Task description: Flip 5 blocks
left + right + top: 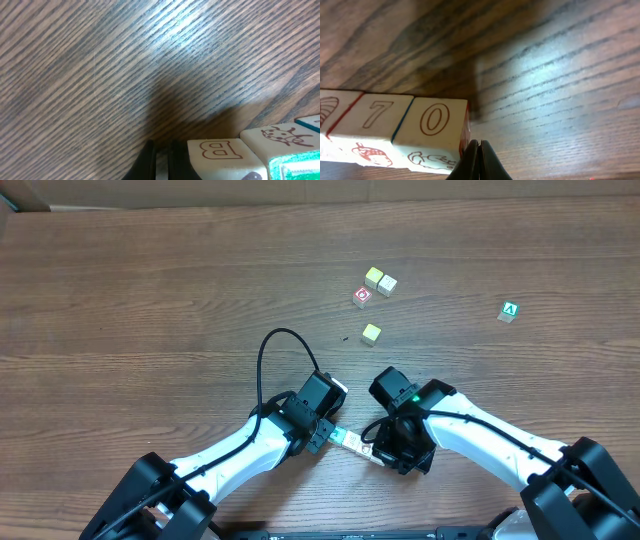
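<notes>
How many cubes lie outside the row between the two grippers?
5: two pale cubes side by side at upper centre, a red-marked cube beside them, a yellow cube below, a green cube far right. The arms may hide more.

**Blocks lined up in a tight row**

The blocks (352, 442) lay as a short, pale row on the wooden table (150, 280), slanting slightly and low in the overhead view; their count could not be told there. From the left wrist, one cube (220, 152) showed a brown outlined "B", its neighbour (280, 137) a small animal drawing, and a teal face (312, 122) sat beyond. From the right wrist, the end cube (435, 120) bore "0", the next cube (377, 115) "7", sides touching.
</notes>
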{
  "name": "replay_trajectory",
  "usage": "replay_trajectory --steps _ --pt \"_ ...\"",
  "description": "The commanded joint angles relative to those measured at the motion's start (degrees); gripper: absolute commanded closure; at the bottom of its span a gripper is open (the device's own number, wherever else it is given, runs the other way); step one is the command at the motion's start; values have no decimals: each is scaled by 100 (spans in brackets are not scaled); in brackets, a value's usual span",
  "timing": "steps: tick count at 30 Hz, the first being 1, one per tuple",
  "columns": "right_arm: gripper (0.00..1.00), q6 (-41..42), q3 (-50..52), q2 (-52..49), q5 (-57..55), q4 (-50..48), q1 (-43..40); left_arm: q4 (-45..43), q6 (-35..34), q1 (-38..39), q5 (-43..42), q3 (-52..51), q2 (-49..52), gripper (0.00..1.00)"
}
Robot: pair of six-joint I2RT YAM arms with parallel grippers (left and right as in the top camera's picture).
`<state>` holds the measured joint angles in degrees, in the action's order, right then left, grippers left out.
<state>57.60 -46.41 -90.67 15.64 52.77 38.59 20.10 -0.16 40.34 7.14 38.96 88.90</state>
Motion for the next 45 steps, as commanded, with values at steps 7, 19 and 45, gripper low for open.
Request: replay_trajectory --steps 7,19,45 --pt "96 702 35 0 -24 -214 455 83 190 -26 -76 -160 249 96" --pt "96 981 35 0 -55 -319 793 11 407 -26 -76 -160 249 96" --pt "96 1628 35 0 -52 -636 1119 -332 1016 -26 -221 -160 249 96"
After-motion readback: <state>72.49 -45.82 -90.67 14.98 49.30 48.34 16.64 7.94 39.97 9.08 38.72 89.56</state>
